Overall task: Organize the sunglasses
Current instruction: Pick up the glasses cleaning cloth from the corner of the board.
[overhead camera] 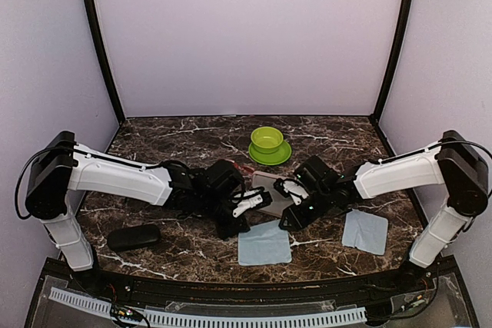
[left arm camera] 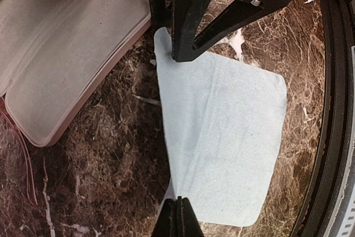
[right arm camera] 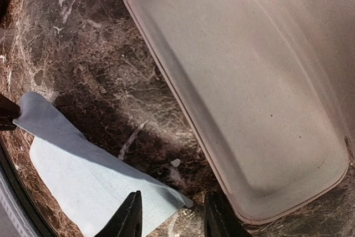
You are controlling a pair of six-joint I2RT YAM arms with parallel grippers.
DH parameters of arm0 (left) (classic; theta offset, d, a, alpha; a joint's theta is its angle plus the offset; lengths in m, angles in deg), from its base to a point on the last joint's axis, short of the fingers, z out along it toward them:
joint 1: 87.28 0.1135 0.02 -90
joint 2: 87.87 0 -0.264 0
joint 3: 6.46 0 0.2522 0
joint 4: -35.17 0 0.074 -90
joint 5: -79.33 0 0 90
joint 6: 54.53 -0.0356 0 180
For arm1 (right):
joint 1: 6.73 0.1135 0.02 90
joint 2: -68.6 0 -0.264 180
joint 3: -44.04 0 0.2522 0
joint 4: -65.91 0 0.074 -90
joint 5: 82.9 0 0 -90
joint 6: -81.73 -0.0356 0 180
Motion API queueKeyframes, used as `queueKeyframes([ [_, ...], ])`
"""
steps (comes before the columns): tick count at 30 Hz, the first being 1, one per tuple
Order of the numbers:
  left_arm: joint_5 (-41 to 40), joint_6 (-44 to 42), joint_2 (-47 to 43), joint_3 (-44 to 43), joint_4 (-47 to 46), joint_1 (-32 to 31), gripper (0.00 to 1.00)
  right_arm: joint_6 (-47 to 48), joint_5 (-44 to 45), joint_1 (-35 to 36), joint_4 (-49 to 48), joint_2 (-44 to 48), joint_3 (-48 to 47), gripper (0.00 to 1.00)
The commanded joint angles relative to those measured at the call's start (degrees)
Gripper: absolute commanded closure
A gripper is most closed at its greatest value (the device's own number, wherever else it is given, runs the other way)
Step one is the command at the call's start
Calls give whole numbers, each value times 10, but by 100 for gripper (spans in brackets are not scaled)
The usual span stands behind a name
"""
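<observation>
Barely seen, a thin arm of the red sunglasses (left arm camera: 28, 170) runs beside the open pink case (left arm camera: 72, 70); my left pincer (left arm camera: 177, 217) pinches the blue cloth (left arm camera: 222, 137), right pincer (right arm camera: 175, 217) parted.

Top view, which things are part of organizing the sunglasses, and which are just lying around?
Job: red glasses, pink case, black case, probably middle cloth, right cloth. The black pair isn't visible.
Lying about: bowl, plate.

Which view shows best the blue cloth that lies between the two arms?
The left wrist view: the blue cloth is large there, sharp and almost whole. The top view shows the cloth small and far away; the right wrist view shows only one end of it.
</observation>
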Motion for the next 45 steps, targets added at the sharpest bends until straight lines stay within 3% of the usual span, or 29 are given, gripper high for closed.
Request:
queueKeyframes([
  [1, 7, -9, -18, 4, -6, -3, 100, 37, -15, -6, -27, 8, -3, 61],
  [11, 5, -7, -21, 6, -5, -3, 100, 81, -37, -12, -37, -3, -2, 66],
  [28, 5, -3, -21, 8, -4, -4, 100, 96, -39, -15, -15, 9, -2, 99],
  [45, 18, -6, -27, 15, -7, -8, 100, 97, -90, -15, 4, 55, 15, 100],
])
